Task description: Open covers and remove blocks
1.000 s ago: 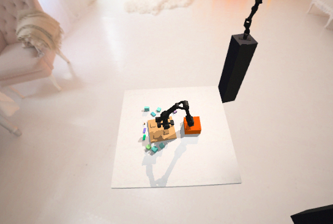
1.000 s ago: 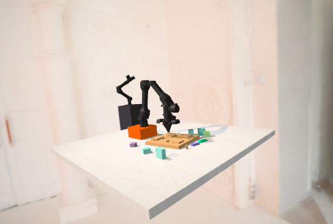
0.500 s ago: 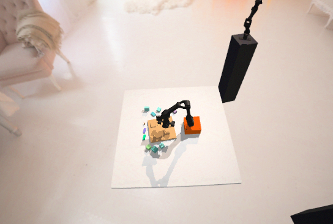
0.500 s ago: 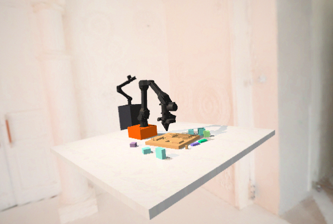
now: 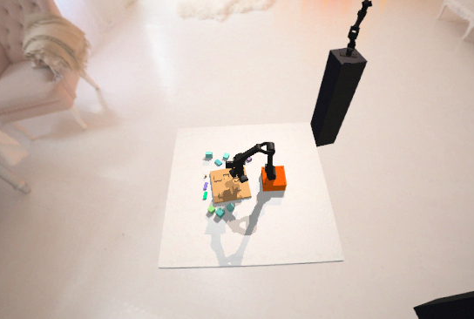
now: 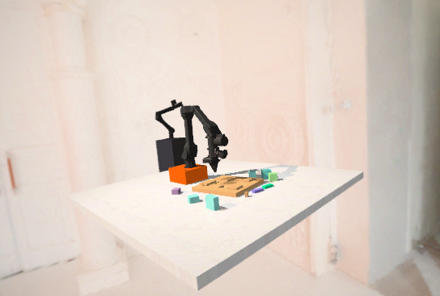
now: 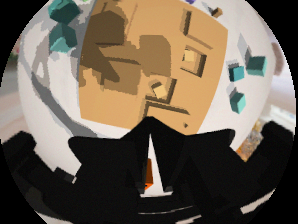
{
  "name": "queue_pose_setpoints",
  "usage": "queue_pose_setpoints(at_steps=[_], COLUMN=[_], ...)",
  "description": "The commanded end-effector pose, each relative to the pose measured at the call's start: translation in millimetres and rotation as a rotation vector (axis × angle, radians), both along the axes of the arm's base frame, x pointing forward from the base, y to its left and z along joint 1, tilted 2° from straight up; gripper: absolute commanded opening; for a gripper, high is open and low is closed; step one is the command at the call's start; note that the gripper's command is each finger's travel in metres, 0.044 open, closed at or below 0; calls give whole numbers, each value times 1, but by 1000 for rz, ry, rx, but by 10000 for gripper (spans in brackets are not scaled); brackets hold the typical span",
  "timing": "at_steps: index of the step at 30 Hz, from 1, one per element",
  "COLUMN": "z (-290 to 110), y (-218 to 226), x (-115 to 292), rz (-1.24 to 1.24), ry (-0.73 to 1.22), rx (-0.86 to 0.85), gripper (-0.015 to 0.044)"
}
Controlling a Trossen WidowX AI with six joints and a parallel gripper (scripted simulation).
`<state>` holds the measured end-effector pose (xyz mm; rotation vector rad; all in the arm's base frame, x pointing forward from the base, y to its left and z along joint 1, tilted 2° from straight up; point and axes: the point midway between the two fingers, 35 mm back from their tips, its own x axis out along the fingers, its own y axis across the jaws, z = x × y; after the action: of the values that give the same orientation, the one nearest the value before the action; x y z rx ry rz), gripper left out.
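Working across the exterior view from the left, I see the dark box point(image 6: 170, 154) at the back of the bench point(image 6: 243, 226), then the orange base point(image 6: 188, 174) the arm point(image 6: 202, 117) stands on. In front of that base a small purple block point(image 6: 176, 191) lies on the bench, and just right of it two teal blocks point(image 6: 193, 198) point(image 6: 212, 201) rest clear of the board's near corner. At the centre of the frame my gripper point(image 6: 215, 166) hangs point-down over the back left corner of the puzzle board point(image 6: 226, 187), not touching it as far as I can tell; its fingers are pressed fully together and it has hold of nothing. The wrist view shows the same closed tip over the board's edge, with at least one open well in the tan surface. Further right, along the board's right edge, lie a thin purple piece point(image 6: 258, 189) and a thin green piece point(image 6: 268, 186), and behind the board's far corner stand two more teal blocks point(image 6: 252, 174) point(image 6: 266, 173) and a light green block point(image 6: 272, 176).
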<state>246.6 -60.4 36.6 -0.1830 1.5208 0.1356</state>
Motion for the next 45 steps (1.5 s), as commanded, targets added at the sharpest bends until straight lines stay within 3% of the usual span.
queue_pose_setpoints(at_steps=[1,16,45], z=[1,1,1], y=[-9,-15,-15], x=[-34,-59,-59], rz=[-924,-1810,-1818], ry=[-16,-38,-38], rx=[46,83,83], gripper=[0,0,0])
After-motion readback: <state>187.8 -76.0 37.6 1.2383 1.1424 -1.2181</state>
